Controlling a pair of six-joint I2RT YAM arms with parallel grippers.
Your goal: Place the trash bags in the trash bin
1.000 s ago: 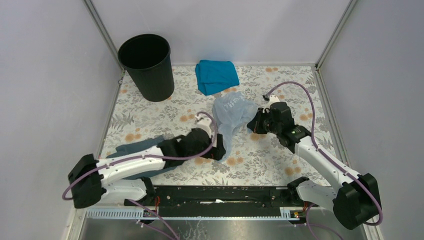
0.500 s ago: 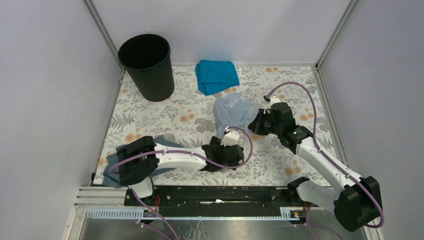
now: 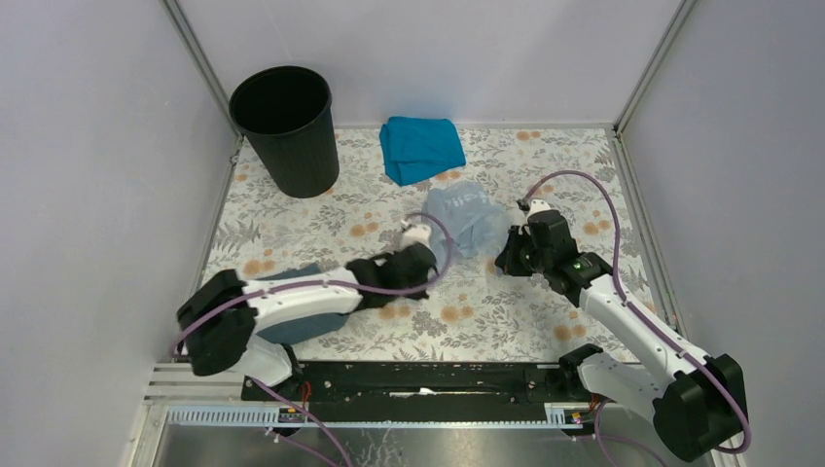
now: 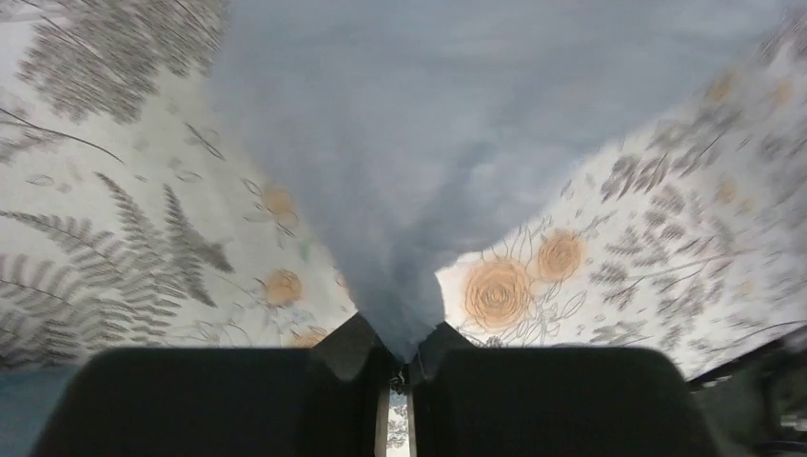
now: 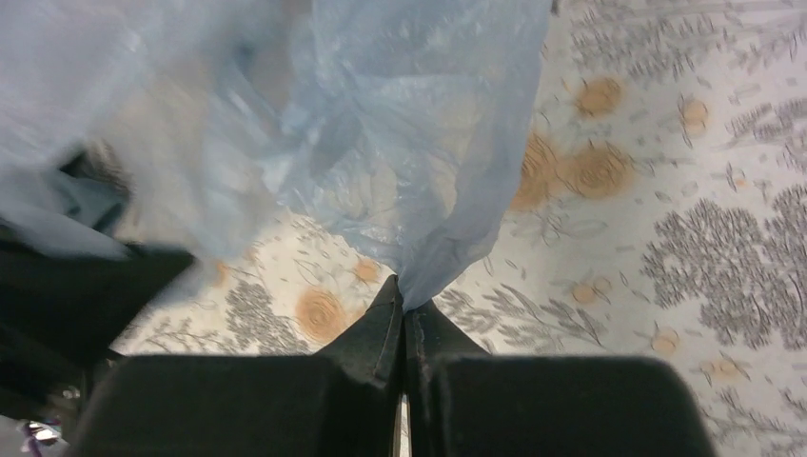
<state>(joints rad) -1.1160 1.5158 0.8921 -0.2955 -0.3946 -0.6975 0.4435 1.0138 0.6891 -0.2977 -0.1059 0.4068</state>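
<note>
The trash bag [image 3: 467, 212], thin pale blue film, hangs bunched between both grippers over the middle of the flowered table. My left gripper [image 3: 434, 255] is shut on its near left edge; the left wrist view shows the bag [image 4: 457, 124] funnelling down into the gripper [image 4: 398, 345]. My right gripper [image 3: 504, 253] is shut on the bag's right edge, and the right wrist view shows the film [image 5: 409, 124] pinched in the gripper [image 5: 404, 307]. The black round trash bin [image 3: 284, 126] stands upright at the far left corner, apart from both arms.
A teal cloth [image 3: 420, 146] lies folded at the back middle, just behind the bag. A dark slate-grey cloth [image 3: 292, 316] lies under my left arm at the near left. Grey walls close in the table on three sides.
My left gripper has gone from open to shut on the bag's near edge and has moved back toward the middle. The bag has stayed in about the same place.
</note>
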